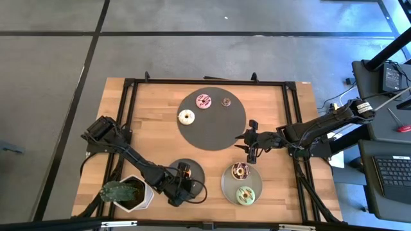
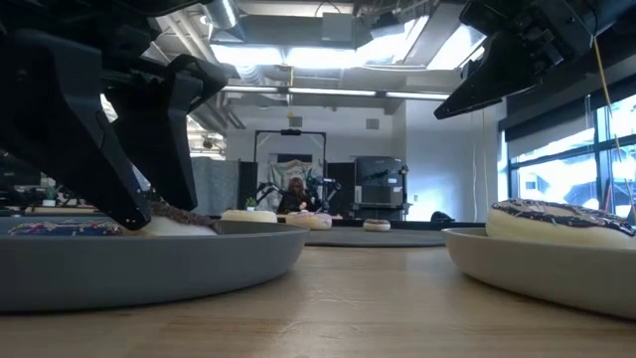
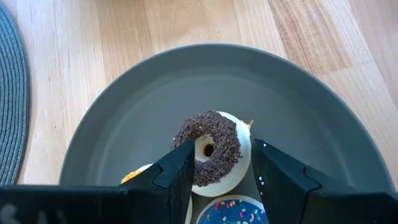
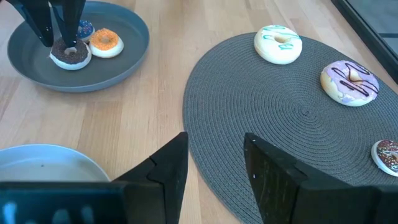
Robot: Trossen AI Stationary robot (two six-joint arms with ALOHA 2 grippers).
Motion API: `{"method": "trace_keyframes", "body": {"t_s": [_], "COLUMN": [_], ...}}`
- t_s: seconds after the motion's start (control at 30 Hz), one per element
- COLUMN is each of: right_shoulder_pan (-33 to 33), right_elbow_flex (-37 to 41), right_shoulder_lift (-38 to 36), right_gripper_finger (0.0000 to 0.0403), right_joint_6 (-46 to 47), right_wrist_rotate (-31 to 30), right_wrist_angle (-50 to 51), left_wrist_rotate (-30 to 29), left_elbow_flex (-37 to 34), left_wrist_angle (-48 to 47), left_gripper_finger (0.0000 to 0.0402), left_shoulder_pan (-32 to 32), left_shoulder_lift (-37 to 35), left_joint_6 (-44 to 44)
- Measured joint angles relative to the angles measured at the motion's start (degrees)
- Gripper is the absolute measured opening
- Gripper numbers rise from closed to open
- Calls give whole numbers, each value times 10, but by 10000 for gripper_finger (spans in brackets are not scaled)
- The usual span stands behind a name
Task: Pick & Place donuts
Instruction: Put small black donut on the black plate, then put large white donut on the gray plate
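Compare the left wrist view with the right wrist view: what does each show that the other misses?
Only the left wrist view: a close look at the left gripper open around the chocolate donut.
Only the right wrist view: the round mat with the white donut and pink donut, and the open right gripper.
Both: the grey plate with chocolate, orange and blue donuts.

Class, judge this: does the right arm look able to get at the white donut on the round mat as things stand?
Probably yes: the right tool is open and empty at the mat edge, and nothing lies between it and the white donut.
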State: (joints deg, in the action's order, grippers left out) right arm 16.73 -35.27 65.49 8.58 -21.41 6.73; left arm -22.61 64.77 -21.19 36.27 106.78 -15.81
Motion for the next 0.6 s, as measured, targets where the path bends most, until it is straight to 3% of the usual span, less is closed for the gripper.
{"method": "trace_keyframes", "body": {"t_s": [0.43,0.6], "right_shoulder_pan": [0,0], "right_elbow_flex": [0,0], "right_shoulder_lift": [0,0], "right_gripper_finger": [158,158], "right_joint_6": [2,2], "right_wrist_rotate": [0,0], "right_wrist_angle": [0,0], "left_wrist_rotate": [-10,-107], "left_elbow_flex": [0,0], "left_wrist_angle": [5,34], "left_gripper_finger": [154,155], "left_shoulder_pan": [-1,-6], "left_shoulder_lift": [-39,-61], "left_joint_6": [-1,57]}}
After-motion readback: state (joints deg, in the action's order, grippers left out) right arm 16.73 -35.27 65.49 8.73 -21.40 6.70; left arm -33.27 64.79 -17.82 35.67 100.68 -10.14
